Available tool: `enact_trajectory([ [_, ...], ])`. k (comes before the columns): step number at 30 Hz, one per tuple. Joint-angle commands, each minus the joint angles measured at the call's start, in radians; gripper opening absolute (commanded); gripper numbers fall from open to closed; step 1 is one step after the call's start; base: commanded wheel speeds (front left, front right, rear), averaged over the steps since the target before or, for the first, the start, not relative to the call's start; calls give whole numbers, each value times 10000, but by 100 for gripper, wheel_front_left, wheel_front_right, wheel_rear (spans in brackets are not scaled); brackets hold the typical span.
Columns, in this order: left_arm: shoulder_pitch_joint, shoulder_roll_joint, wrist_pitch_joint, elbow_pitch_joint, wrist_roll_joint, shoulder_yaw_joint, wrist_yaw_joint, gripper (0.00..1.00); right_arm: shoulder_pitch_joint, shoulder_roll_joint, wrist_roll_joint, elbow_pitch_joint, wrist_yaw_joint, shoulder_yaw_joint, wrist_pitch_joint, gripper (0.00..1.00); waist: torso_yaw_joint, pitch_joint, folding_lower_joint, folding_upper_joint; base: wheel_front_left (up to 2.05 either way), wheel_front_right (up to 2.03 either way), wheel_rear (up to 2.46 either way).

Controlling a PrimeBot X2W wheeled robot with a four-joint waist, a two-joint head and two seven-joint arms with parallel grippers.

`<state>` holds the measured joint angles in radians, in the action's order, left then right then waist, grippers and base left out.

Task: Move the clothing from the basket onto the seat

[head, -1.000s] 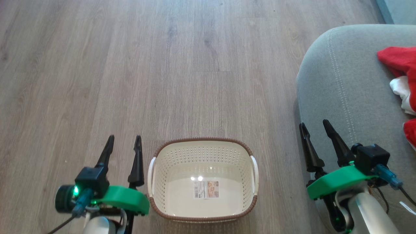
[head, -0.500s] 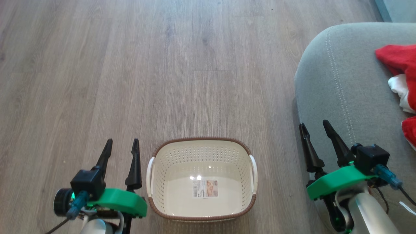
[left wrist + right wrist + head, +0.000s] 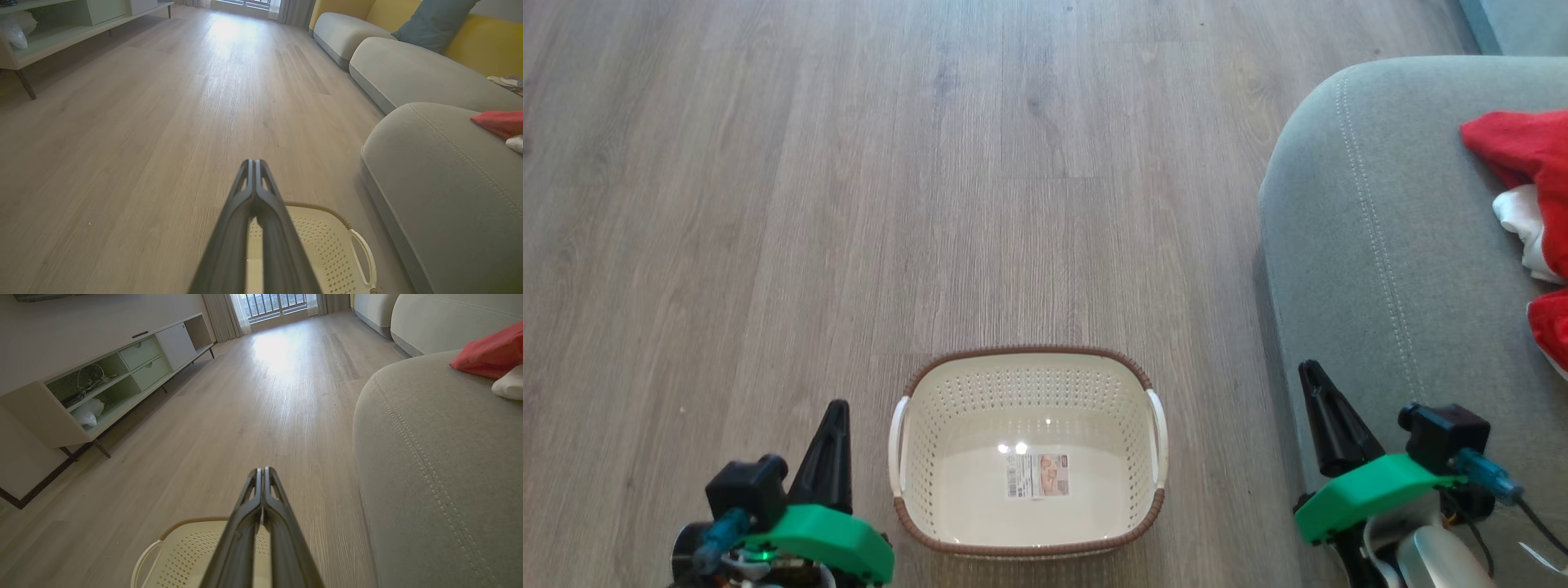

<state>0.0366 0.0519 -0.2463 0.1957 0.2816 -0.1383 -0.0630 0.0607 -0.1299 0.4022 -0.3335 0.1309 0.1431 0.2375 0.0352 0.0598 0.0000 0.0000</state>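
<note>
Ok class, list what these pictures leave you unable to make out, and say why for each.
- Red clothing: head view, cut off by the right edge, so its full shape and count are unclear.
- Label on the basket floor: head view, print too small to read.
- Things in the shelf unit: right wrist view, small and dim.

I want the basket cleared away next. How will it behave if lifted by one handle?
Probably light: the basket is empty perforated plastic. Lifted by one handle, it would likely tilt. Pushed, it may slide easily on the smooth wooden floor.
</note>
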Motion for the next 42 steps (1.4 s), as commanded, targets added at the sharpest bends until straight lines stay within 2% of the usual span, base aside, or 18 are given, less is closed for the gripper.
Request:
enact_trajectory([
  [1, -375, 31, 66, -321, 304, 80, 88, 0, 383, 15, 284, 341, 0, -99, -54, 0, -3, -9, 0, 0, 0, 0, 0],
  [42, -739, 172, 1096, -26, 4890, 695, 722, 0, 409, 202, 4376, 526, -1, -833, -1142, 0, -121, -199, 0, 0, 0, 0, 0],
])
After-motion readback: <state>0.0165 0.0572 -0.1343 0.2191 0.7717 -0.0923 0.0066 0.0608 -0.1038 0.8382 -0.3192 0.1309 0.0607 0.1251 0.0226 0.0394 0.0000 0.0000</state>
